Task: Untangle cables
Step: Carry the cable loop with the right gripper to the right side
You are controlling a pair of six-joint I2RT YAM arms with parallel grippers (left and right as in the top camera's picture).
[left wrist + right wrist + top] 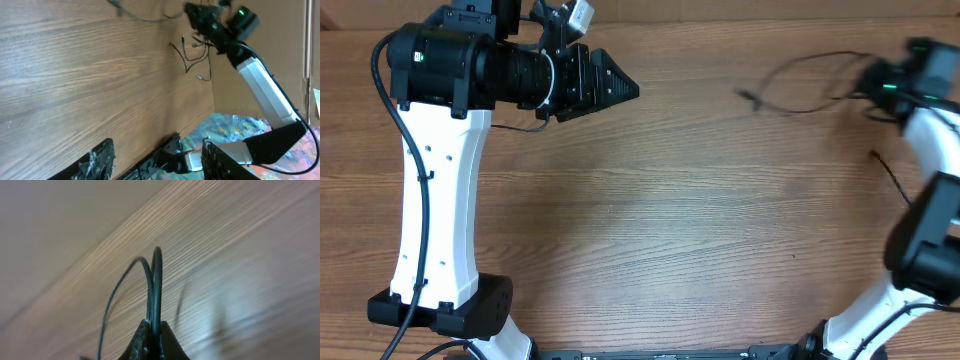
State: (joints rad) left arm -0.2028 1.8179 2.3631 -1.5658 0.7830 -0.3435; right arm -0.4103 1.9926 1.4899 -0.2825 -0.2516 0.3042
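We grip the cables (157, 290) in our clenched right claw (885, 85) at upper right; our right claw should next let go of them.

Overhead looks straight down; left wrist faces the right arm (265, 92) across the table (75, 75) — right wrist close-up.

Overhead: cables (750, 97) motion-blurred; wrist view: right tool (151, 330) cut off at bottom edge.
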